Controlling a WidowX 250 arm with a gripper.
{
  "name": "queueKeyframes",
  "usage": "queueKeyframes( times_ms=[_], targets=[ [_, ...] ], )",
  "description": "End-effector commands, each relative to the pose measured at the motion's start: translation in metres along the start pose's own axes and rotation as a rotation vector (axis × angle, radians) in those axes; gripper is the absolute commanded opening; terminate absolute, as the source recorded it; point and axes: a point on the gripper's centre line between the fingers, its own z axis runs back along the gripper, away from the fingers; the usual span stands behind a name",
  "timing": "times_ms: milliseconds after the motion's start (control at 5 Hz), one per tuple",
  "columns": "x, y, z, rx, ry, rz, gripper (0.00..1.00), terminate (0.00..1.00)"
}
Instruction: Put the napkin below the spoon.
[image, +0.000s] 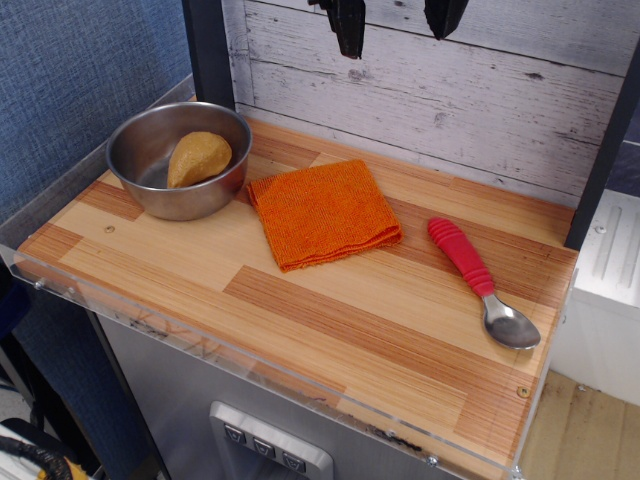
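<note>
The napkin (323, 212), a folded square of orange ribbed cloth, lies flat on the wooden tabletop (300, 310), just right of the steel bowl. The spoon (480, 278), with a thick ridged red handle and a shiny metal bowl, lies to the right of the napkin with its bowl end toward the front right corner. My gripper (396, 22) hangs at the top of the view, high above the table and behind the napkin. Its two dark fingers stand apart and hold nothing.
A steel bowl (145, 160) at the back left holds a tan, rounded object (199, 157). A white plank wall (450, 90) stands behind the table. A clear plastic lip (200, 335) runs along the table's front edge. A dark post (207, 50) stands at the back left.
</note>
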Motion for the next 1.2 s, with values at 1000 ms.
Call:
queueKeyframes(
  times_ms=[1000],
  targets=[
    [-0.098, -0.1, -0.008, 0.02, 0.15, -0.083, 1.0, 0.0]
  ],
)
